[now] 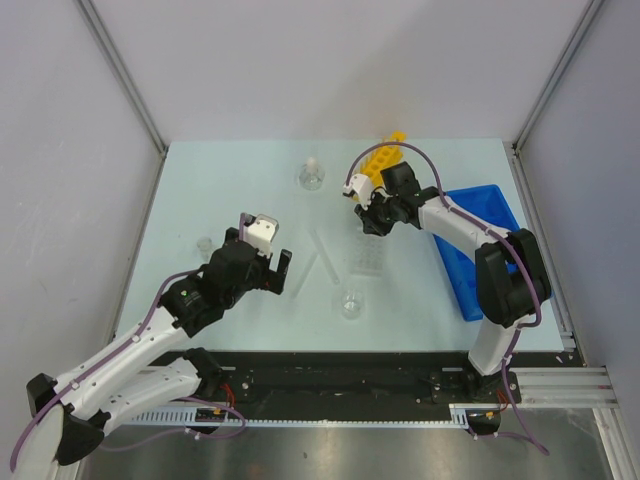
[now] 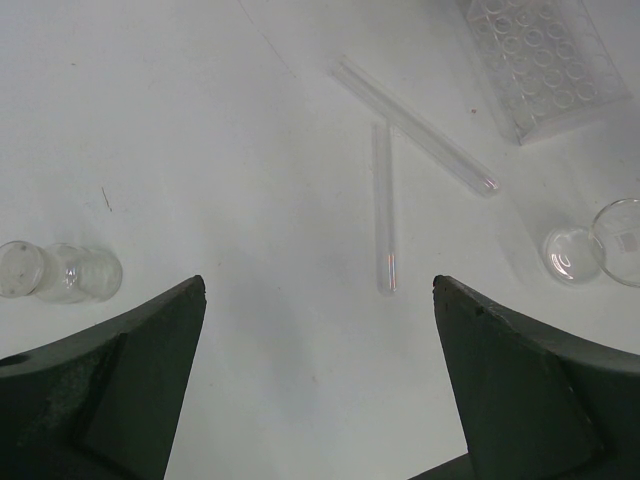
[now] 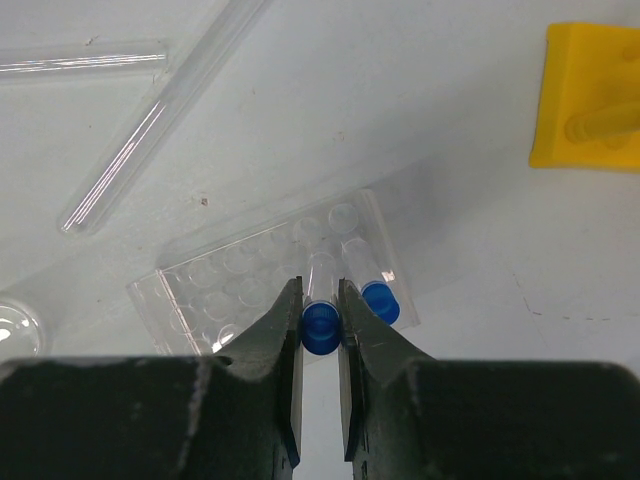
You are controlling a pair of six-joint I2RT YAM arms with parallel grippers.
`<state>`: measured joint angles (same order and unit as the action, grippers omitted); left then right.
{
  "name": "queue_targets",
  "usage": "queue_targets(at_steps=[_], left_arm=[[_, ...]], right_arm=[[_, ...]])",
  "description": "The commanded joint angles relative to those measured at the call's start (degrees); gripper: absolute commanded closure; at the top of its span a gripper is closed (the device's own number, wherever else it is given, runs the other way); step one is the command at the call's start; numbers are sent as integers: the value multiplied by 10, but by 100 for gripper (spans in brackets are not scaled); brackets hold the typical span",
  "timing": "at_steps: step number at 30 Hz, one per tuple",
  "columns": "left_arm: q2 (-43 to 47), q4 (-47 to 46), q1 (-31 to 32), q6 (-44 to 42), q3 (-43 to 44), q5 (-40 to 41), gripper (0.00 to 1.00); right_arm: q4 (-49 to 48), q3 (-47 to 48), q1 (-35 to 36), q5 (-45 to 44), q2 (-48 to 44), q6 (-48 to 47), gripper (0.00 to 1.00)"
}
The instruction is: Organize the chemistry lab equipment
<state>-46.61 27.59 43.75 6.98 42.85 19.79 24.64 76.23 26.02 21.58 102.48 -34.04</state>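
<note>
My right gripper (image 3: 321, 300) is shut on a thin blue-capped tube (image 3: 321, 325), held over the clear tray (image 3: 230, 275) of round wells. A second blue-capped tube (image 3: 378, 298) stands in the tray just to its right. In the top view this gripper (image 1: 365, 215) hangs between the yellow rack (image 1: 380, 160) and the tray (image 1: 366, 258). My left gripper (image 2: 320, 285) is open above bare table, with two long clear tubes (image 2: 385, 210) lying ahead of it. The beaker (image 1: 350, 303) sits near the front and the flask (image 1: 312, 175) at the back.
The blue bin (image 1: 480, 250) lies along the right side of the table under the right arm. A small clear vial (image 2: 60, 272) lies to the left of my left fingers. A corner of the yellow rack (image 3: 590, 100) shows in the right wrist view.
</note>
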Motion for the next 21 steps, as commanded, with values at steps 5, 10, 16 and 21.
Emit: queue_targets(at_steps=[5, 10, 16, 21], left_arm=[[-1, -8, -2, -21, -1, 2, 0], [1, -8, -2, -21, -1, 2, 0], [3, -8, -2, -21, -2, 2, 0], [3, -8, -2, -21, -1, 2, 0]], right_arm=[[4, -7, -1, 1, -2, -13, 86], [-1, -9, 0, 6, 9, -4, 85], [-6, -9, 1, -1, 18, 2, 80], [-7, -9, 0, -1, 19, 2, 80]])
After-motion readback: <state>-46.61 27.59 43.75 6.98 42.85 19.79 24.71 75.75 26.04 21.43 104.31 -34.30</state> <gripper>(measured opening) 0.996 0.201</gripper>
